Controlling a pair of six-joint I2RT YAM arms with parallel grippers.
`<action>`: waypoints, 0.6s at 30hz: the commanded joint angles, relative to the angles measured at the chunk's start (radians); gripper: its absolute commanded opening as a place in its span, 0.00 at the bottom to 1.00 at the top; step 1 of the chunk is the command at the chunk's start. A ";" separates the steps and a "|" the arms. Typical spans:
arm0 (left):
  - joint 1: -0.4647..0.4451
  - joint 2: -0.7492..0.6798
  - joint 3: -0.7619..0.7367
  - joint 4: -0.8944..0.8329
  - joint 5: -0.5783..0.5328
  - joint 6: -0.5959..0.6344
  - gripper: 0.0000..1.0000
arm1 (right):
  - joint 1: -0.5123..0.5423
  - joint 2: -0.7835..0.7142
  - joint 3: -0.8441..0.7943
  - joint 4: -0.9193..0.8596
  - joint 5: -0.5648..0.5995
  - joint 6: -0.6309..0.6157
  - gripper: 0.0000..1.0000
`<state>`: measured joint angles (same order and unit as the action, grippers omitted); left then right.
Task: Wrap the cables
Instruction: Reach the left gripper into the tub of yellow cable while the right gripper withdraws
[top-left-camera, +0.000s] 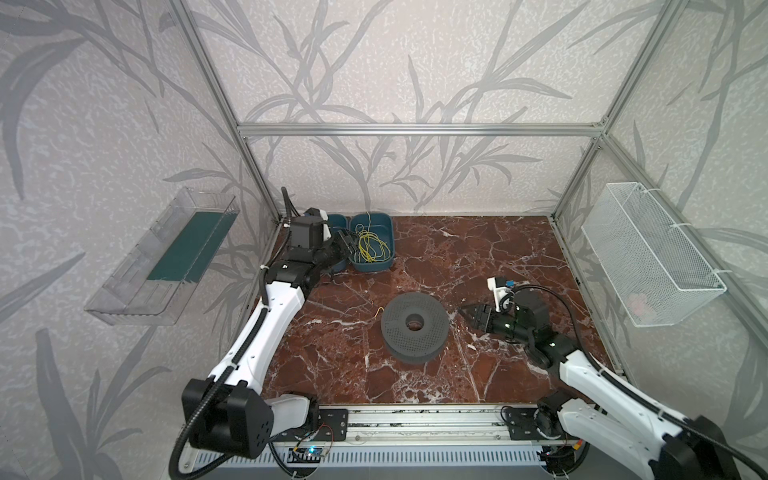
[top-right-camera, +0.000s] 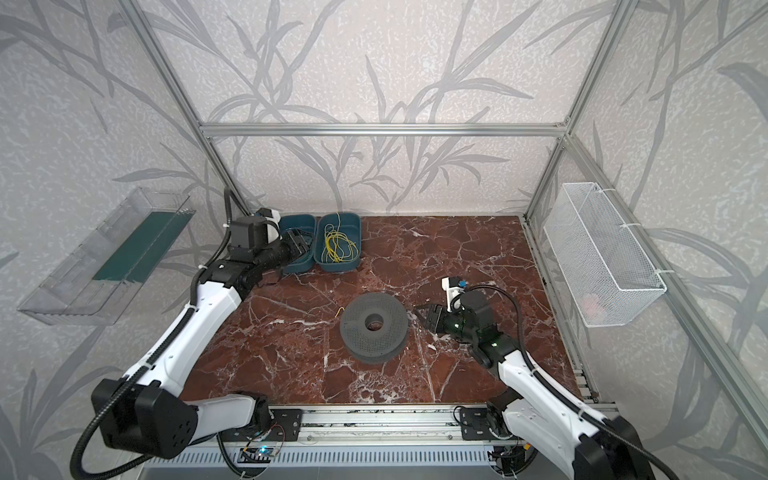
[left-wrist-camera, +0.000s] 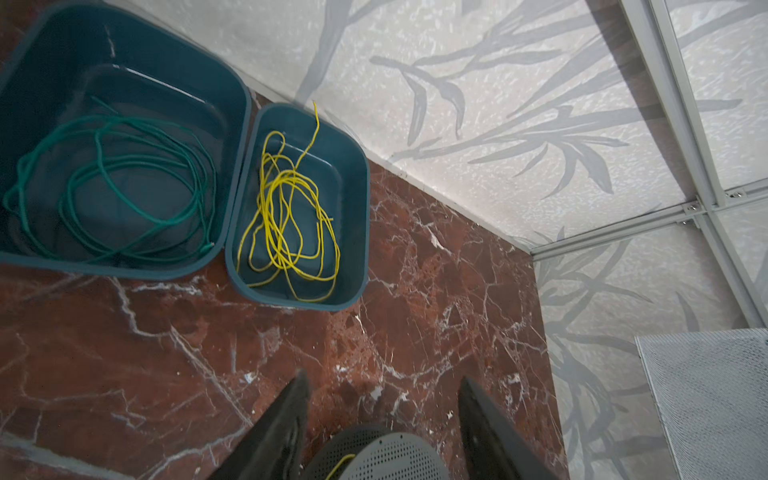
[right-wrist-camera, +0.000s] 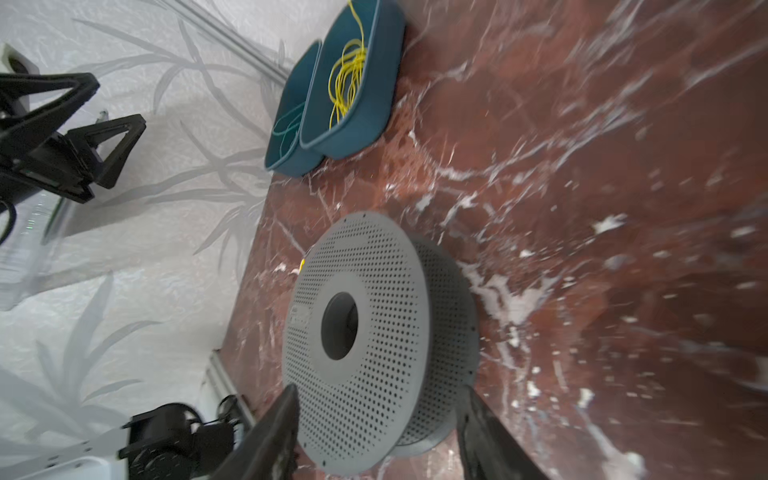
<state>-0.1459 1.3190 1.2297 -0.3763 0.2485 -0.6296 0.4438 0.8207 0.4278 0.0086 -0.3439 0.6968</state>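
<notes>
A tangle of yellow cables (top-left-camera: 371, 247) (top-right-camera: 338, 247) (left-wrist-camera: 286, 216) (right-wrist-camera: 347, 79) lies in a small teal bin (top-left-camera: 389, 232) (left-wrist-camera: 353, 232) at the back left. A grey perforated spool (top-left-camera: 432, 332) (top-right-camera: 388, 332) (right-wrist-camera: 395, 311) (left-wrist-camera: 390, 457) lies flat mid-table, with a short yellow cable end (top-left-camera: 379, 311) (top-right-camera: 340, 311) (right-wrist-camera: 302, 262) sticking out at its left side. My left gripper (top-left-camera: 349, 245) (top-right-camera: 301, 245) (left-wrist-camera: 384, 378) (right-wrist-camera: 118, 102) hangs raised by the bins, open and empty. My right gripper (top-left-camera: 466, 311) (top-right-camera: 419, 311) (right-wrist-camera: 379, 388) is open just right of the spool, not touching it.
A larger teal bin (top-left-camera: 337, 220) (left-wrist-camera: 62, 50) holding green wires (left-wrist-camera: 137, 187) stands against the small one. A clear tray (top-left-camera: 158, 257) hangs on the left wall and a white mesh basket (top-left-camera: 652, 253) on the right wall. Aluminium posts frame the marbled table (top-left-camera: 478, 257).
</notes>
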 joint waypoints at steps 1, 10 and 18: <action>0.000 0.103 0.117 -0.115 -0.097 0.107 0.56 | -0.004 -0.128 0.015 -0.319 0.218 -0.126 0.63; -0.003 0.511 0.490 -0.315 -0.157 0.230 0.36 | -0.004 -0.092 0.063 -0.262 0.298 -0.180 0.73; -0.028 0.833 0.805 -0.499 -0.131 0.333 0.18 | -0.004 0.079 0.063 -0.139 0.190 -0.152 0.72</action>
<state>-0.1589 2.1025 1.9617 -0.7460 0.1158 -0.3725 0.4438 0.8776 0.4774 -0.1944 -0.1062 0.5488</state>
